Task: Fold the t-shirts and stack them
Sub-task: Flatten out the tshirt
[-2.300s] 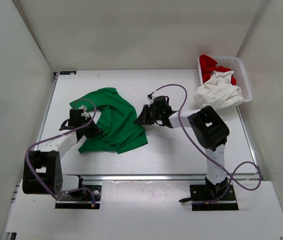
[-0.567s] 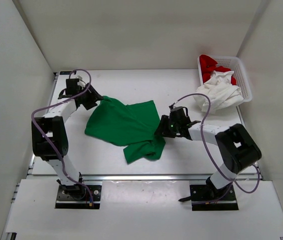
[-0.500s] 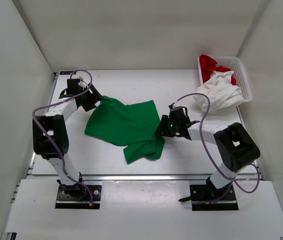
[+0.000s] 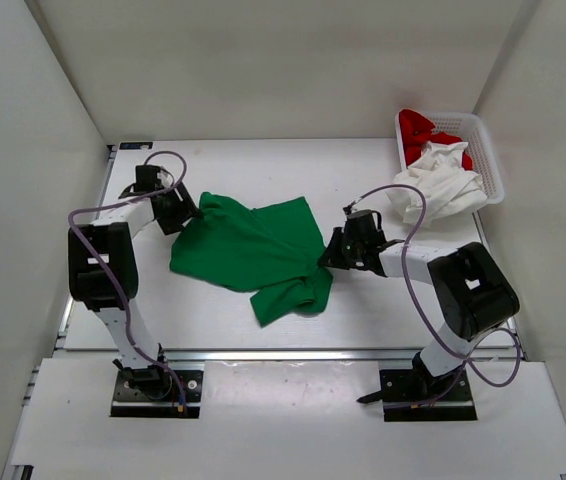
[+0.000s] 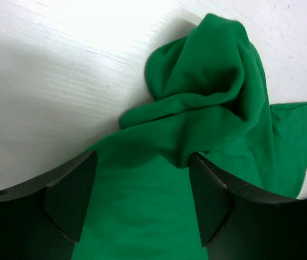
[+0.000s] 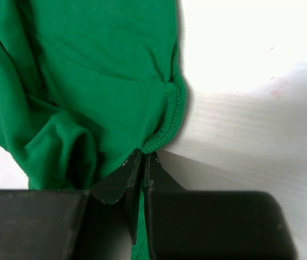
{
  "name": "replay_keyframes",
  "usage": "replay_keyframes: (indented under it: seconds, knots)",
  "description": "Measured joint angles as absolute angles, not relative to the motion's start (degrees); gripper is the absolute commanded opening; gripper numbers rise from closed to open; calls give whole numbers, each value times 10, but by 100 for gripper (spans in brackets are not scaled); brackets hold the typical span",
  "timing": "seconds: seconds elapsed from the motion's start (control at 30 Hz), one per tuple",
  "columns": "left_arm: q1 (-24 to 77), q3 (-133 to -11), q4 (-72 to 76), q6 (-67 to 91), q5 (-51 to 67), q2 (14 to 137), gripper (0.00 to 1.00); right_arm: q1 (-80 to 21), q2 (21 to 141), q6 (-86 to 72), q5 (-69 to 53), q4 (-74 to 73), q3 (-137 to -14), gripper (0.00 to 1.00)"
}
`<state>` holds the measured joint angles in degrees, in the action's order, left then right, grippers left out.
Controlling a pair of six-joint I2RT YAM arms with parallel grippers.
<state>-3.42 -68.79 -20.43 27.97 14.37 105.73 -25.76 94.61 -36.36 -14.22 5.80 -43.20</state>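
Top view: the green t-shirt (image 4: 253, 255) lies crumpled mid-desk (image 4: 263, 170), long axis left to right between the arms. The left hand (image 4: 185, 212) is at its far-left corner, the right hand (image 4: 331, 255) at its right edge. The white t-shirt (image 4: 438, 180) and red t-shirt (image 4: 418, 125) fill the basket (image 4: 491, 165), close together and blocking nothing

Left wrist: jaws wide apart, green fabric loose between them

Right wrist: jaws pinched tight on the green t-shirt's edge

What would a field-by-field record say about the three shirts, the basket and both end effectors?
bright green cloth t-shirt: crumpled, unfolded, on the table
red cloth t-shirt: inside the white plastic mesh basket
white cloth t-shirt: spilling over the basket's rim
left end effector: open, over green cloth
right end effector: shut on the green hem
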Motion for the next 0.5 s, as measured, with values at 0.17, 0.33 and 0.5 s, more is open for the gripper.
replay_keyframes:
  seconds: [0.17, 0.33, 0.5]
  knots:
    - [-12, -717, -214, 262, 133, 1087, 4, -242, 946, -355, -153, 72, -432, 0]
    - [-7, -713, -207, 267, 147, 1098, 0, -243, 929, -344, -153, 69, -437, 0]
    - [-14, -703, -206, 289, 176, 1041, 0, -256, 870, -314, -123, 22, -493, 0]
